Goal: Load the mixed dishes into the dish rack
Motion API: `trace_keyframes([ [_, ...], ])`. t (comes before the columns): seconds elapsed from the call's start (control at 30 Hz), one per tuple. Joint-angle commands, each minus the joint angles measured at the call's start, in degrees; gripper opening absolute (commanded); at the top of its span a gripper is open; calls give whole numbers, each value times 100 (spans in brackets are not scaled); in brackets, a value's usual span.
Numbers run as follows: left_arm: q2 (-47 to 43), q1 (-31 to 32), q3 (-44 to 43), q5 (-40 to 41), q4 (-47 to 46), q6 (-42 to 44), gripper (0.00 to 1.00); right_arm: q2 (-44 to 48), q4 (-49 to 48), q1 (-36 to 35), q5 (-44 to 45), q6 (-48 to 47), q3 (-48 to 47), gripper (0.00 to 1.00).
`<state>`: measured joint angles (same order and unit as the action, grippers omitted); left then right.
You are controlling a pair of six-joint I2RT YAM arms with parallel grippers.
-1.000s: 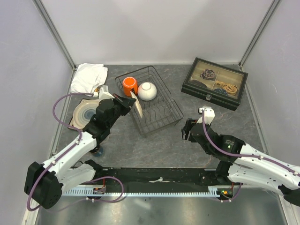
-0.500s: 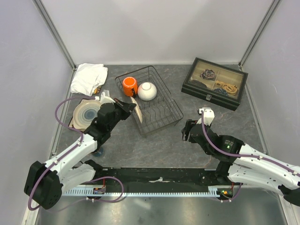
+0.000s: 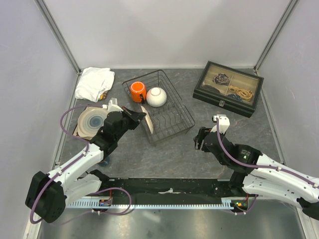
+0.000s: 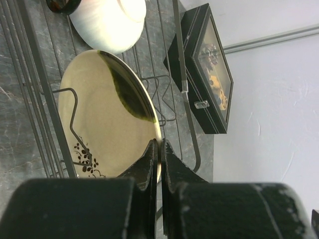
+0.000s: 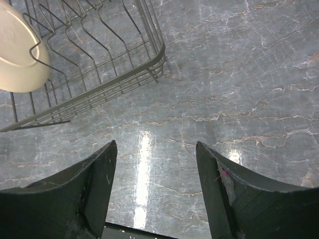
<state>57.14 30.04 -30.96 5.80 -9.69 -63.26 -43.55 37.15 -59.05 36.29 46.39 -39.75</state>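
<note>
Black wire rack (image 3: pixel 185 121), from above, holds an orange mug (image 3: pixel 138 91), a white bowl (image 3: pixel 156 96) and a cream plate (image 3: pixel 147 115) on edge, pinched by the left claw (image 3: pixel 140 115). Its wrist view shows fingers (image 4: pixel 147 160) clamped on the plate's rim. From its own wrist, the right claw (image 5: pixel 157 189) hangs released above the tabletop (image 5: pixel 239 74) beside the rack.

White cloth (image 3: pixel 93 82) far left, glass-lidded box (image 3: pixel 228 88) far right.

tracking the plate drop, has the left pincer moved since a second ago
Yes. The left pincer, shut on the cream plate, has shifted toward the arm bases, farther from the orange mug in the dish rack.
</note>
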Motion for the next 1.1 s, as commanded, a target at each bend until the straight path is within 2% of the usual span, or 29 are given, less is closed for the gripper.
trace_keyframes([
  [0.0, -72, 28, 46, -176, -489, -318, 1, 163, 3, -10, 115, 89, 99, 73],
  [0.6, -248, 37, 284, -237, -305, -441, 2, 224, 56, -10, 124, 177, 151, 73],
  [0.97, -186, 37, 380, -273, -261, -503, 21, 268, 91, -10, 132, 169, 125, 73],
  [1.07, -195, 28, 389, -264, -252, -511, 33, 251, 91, -10, 132, 142, 99, 73],
])
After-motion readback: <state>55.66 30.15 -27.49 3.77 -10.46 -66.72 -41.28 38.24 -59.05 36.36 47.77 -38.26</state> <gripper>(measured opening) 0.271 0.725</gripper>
